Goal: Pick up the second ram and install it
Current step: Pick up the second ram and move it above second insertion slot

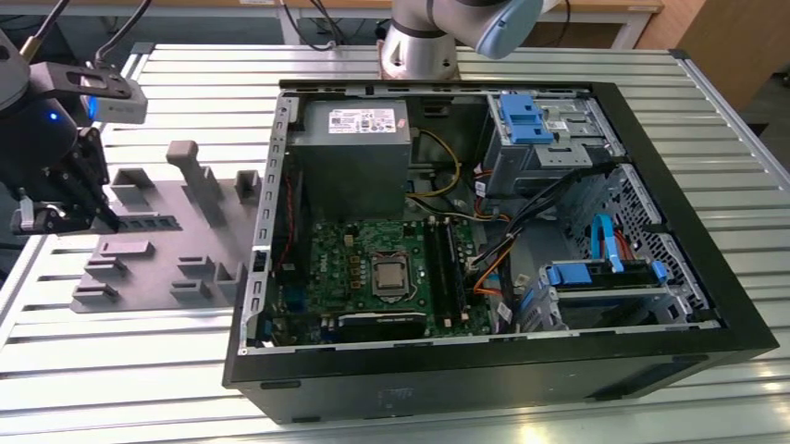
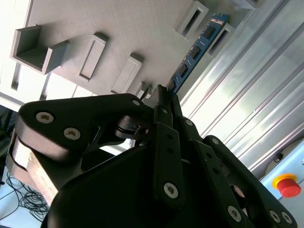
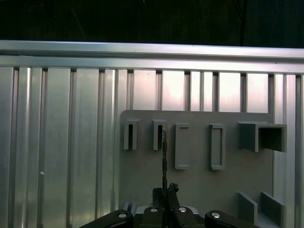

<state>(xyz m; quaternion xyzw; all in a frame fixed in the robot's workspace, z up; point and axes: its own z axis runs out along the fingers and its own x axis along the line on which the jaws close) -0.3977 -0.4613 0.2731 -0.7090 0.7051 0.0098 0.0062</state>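
- My claw [image 1: 99, 215] sits at the exterior view's left and is partly cut off by the frame edge. Its fingertips are hard to make out there against the dark body.
- In both wrist views the claw [image 2: 164, 93] [image 3: 165, 190] has its fingers drawn together and clamped on one end of the second ram [image 2: 194, 52].
- The blue strip runs away from the fingertips over the grey holder plate [image 2: 142, 33]. Its far end overlaps one pocket, and I cannot tell whether it is seated there or lifted clear.
- In the first wrist view the second ram [image 3: 164, 156] shows edge-on as a thin line, so its chips are hidden.
- In the exterior view a dark strip just beside the claw, lying over the holder plate [image 1: 136, 252], looks to be the second ram [image 1: 151, 222].
- On the holder plate [image 3: 194, 190] I count four narrow pockets in a row and one wider open box beside them.
- The slatted metal bench [image 1: 148, 370] carries the holder and, to its right, the open computer case [image 1: 494, 370].
- Inside the case there is one grey power supply [image 1: 351, 139] and one green motherboard [image 1: 351, 268] with its long black slots [image 1: 441, 264]. I cannot tell whether any slot is filled.
- Loose cables [image 1: 494, 217] cross between the motherboard and two blue drive brackets [image 1: 524, 116] [image 1: 593, 273].
- The arm's base [image 1: 420, 46] stands behind the case.
- One red button [image 2: 287, 184] shows past the claw's linkage.
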